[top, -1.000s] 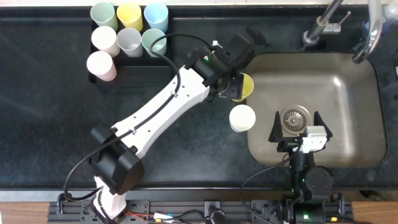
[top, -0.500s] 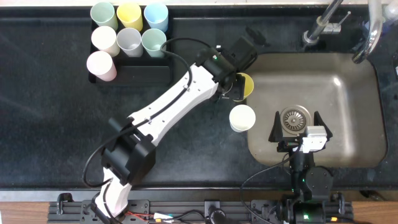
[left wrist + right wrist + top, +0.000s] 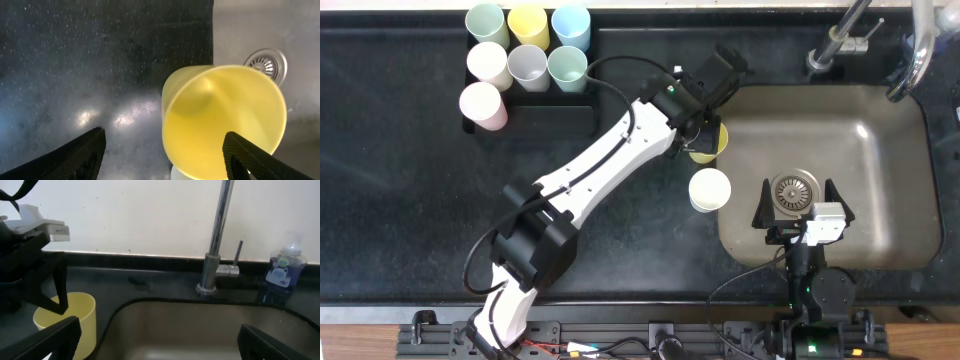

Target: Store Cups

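Yellow cup (image 3: 67, 317) upright beside sink (image 3: 200, 330), under wide-spread left gripper (image 3: 164, 136)

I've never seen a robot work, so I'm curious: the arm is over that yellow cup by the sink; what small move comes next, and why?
Probably close the left gripper on the yellow cup. Its fingers stand open, one over the cup's mouth and one outside its wall, so the cup is not gripped yet and cannot be carried to the tray.

Kitchen. Stainless steel sink (image 3: 880, 130) with drain strainer (image 3: 793, 190), set in dark speckled countertop (image 3: 400, 200). Chrome faucet (image 3: 218, 235) and blue soap bottle (image 3: 282, 272) along far wall. Plastic cups (image 3: 528, 65) far left.
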{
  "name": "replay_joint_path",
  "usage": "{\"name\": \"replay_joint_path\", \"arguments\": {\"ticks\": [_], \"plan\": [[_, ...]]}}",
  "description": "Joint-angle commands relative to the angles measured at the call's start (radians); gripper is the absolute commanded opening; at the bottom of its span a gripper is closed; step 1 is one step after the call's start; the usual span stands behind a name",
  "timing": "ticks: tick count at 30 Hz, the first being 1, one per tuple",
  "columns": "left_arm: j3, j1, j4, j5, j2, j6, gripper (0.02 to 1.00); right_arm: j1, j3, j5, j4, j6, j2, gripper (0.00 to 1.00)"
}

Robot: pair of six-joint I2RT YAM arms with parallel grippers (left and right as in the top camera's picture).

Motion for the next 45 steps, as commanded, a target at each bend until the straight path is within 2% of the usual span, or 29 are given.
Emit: {"name": "replay_joint_path", "arguments": {"ticks": [1,4,7,13,17,27,32,39,45], "plan": [[0.029,-0.001,0.003,-0.012,0.041,-0.011,0.783,-0.003,-0.013,-0.006,0.005,-0.003,-0.002,0.996],[0.029,0.001,0.005,-0.017,0.061,-0.011,0.766,-0.003,-0.013,-0.006,0.005,-0.003,-0.002,0.996],[0.029,0.006,0.005,-0.04,0.066,-0.011,0.704,-0.003,-0.013,-0.006,0.005,-0.003,-0.002,0.996],[0.029,0.023,0.009,-0.046,0.067,-0.011,0.424,-0.003,-0.013,-0.006,0.005,-0.003,-0.002,0.996],[0.029,0.023,0.01,-0.045,0.067,-0.011,0.334,-0.003,-0.013,-0.006,0.005,-0.003,-0.002,0.996],[0.029,0.023,0.034,-0.019,0.067,-0.011,0.272,-0.003,-0.013,-0.006,0.005,-0.003,-0.002,0.996],[0.029,0.023,0.034,-0.019,0.067,-0.011,0.145,-0.003,-0.013,-0.006,0.005,-0.003,-0.002,0.993],[0.029,0.023,0.035,-0.013,0.067,-0.011,0.036,-0.003,-0.013,-0.006,0.005,-0.003,-0.002,0.996],[0.031,0.025,0.04,-0.013,0.061,-0.042,0.034,-0.003,-0.013,-0.006,0.005,-0.003,-0.002,0.996]]}}
